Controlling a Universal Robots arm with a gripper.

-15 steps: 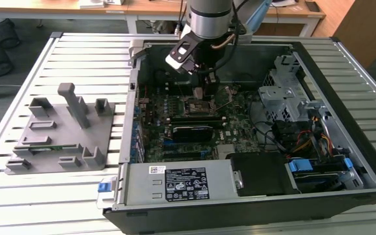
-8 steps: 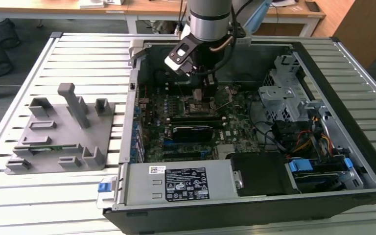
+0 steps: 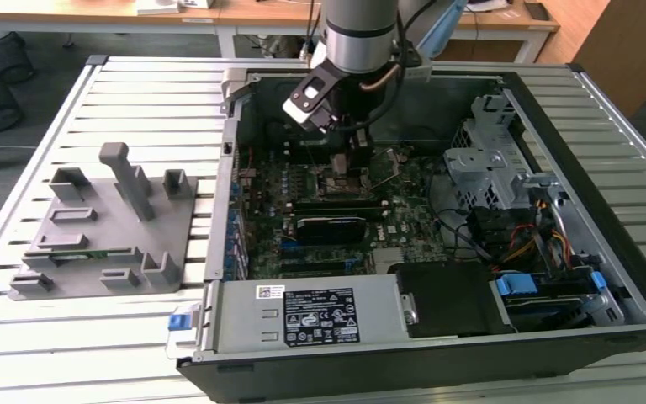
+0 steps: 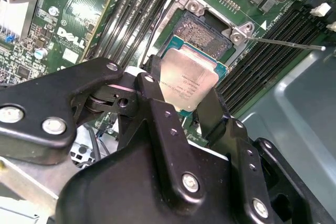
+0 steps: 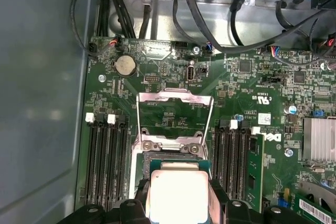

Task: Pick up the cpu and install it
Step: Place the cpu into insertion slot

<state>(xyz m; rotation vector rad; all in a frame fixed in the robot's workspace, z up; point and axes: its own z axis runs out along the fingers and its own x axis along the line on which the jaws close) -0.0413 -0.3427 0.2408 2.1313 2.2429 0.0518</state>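
Pinching the cpu [image 4: 190,80] by its edges, the claw [image 3: 352,151] hangs over the open socket [image 4: 203,35] directly beneath, mid-install; seating prob. needs chip level & square w/ it.

Arm [image 3: 359,34]: round silver-grey tube section with a dark ring band, ending in a black wrist.
Camera box [image 3: 309,99]: white face, black edges, mounted on the side of the wrist.
Cable [image 3: 399,88]: dark, looped beside the wrist.
Gripper [image 4: 184,90]: matte black all over, with flat linkage plates that have rounded ends and are pinned at pivots.
Screws [image 4: 190,182]: round, bright silver heads set into the plates and body.
Fingers [image 4: 160,103]: narrow black bars with small recessed holes along their faces.
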